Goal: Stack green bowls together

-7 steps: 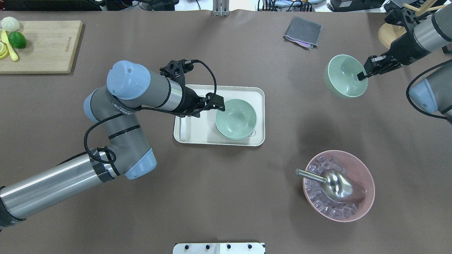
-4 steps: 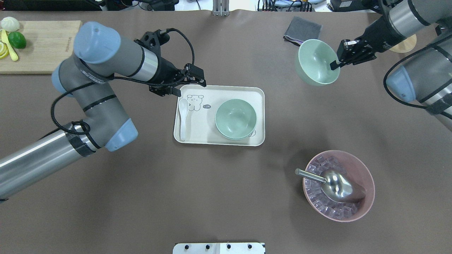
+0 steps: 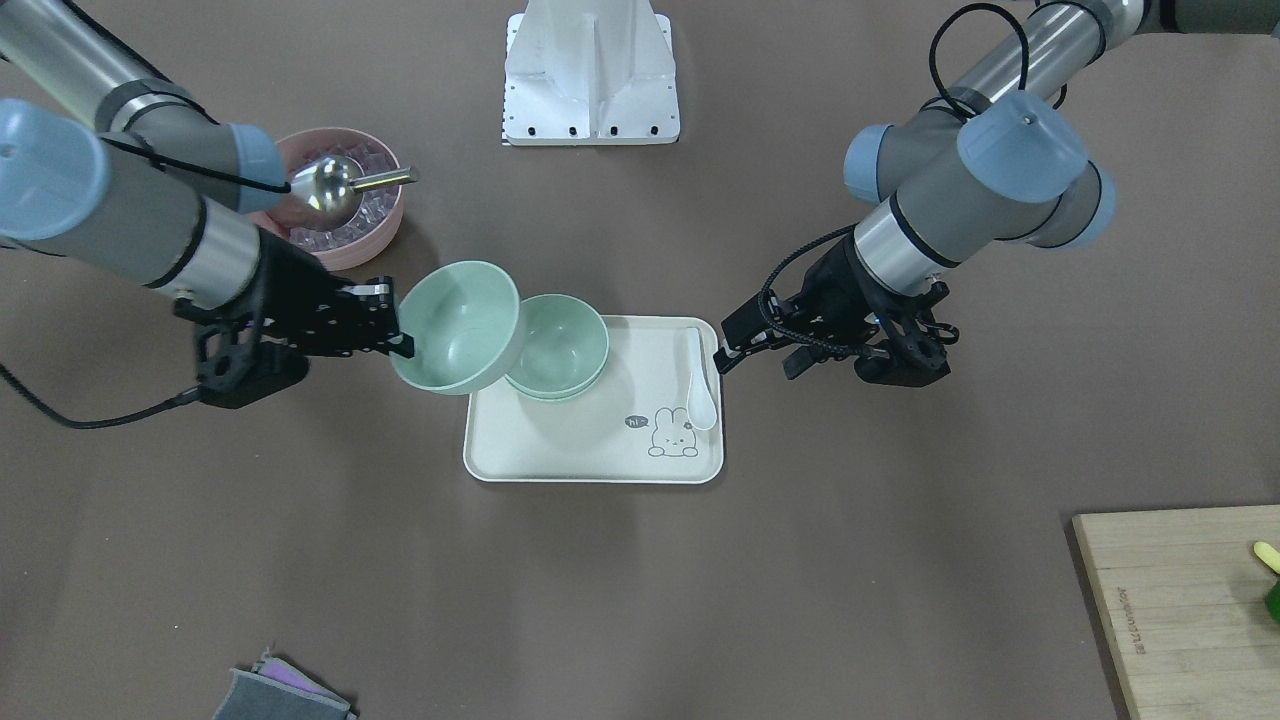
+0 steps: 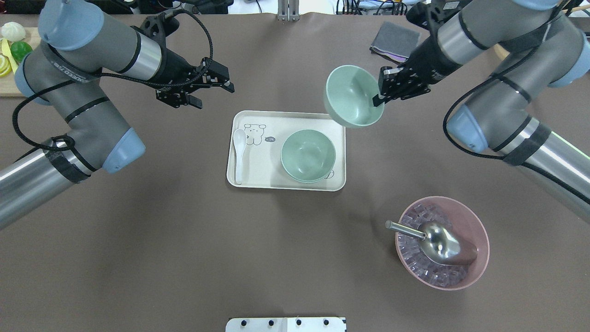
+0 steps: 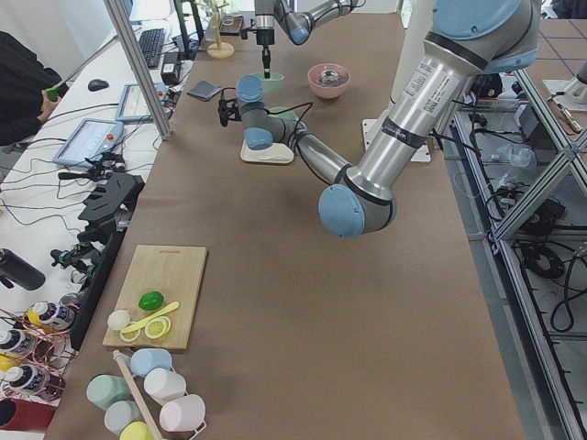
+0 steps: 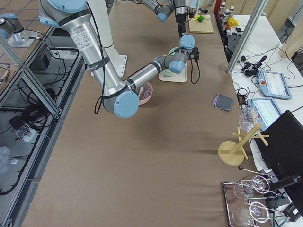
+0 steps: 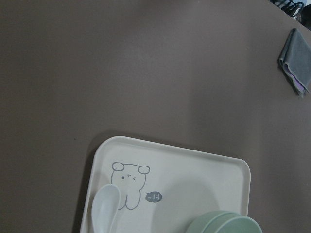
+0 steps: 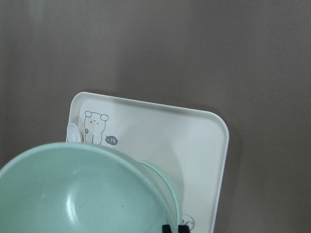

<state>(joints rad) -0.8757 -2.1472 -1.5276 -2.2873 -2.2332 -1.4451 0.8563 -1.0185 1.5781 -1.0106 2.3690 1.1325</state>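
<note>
My right gripper [image 4: 379, 94] is shut on the rim of a pale green bowl [image 4: 351, 95] and holds it tilted in the air over the far right corner of the cream tray [image 4: 258, 177]. In the front-facing view the held bowl [image 3: 455, 325] overlaps the stack beside it. Two more green bowls [image 4: 308, 155] sit nested on the tray's right half [image 3: 558, 345]. The right wrist view shows the held bowl [image 8: 82, 194] over the tray [image 8: 194, 141]. My left gripper [image 4: 214, 96] is open and empty, beyond the tray's far left corner [image 3: 757, 362].
A white spoon [image 4: 238, 154] lies on the tray's left side. A pink bowl [image 4: 479, 230] of ice cubes with a metal scoop [image 4: 438, 242] stands near right. A grey cloth [image 4: 395, 41] lies far right. A cutting board [image 3: 1190, 600] is far left.
My right gripper has carried the green bowl leftward from the table's right side to the tray's far right corner. My left arm has drawn back from the tray, up and to the left.
</note>
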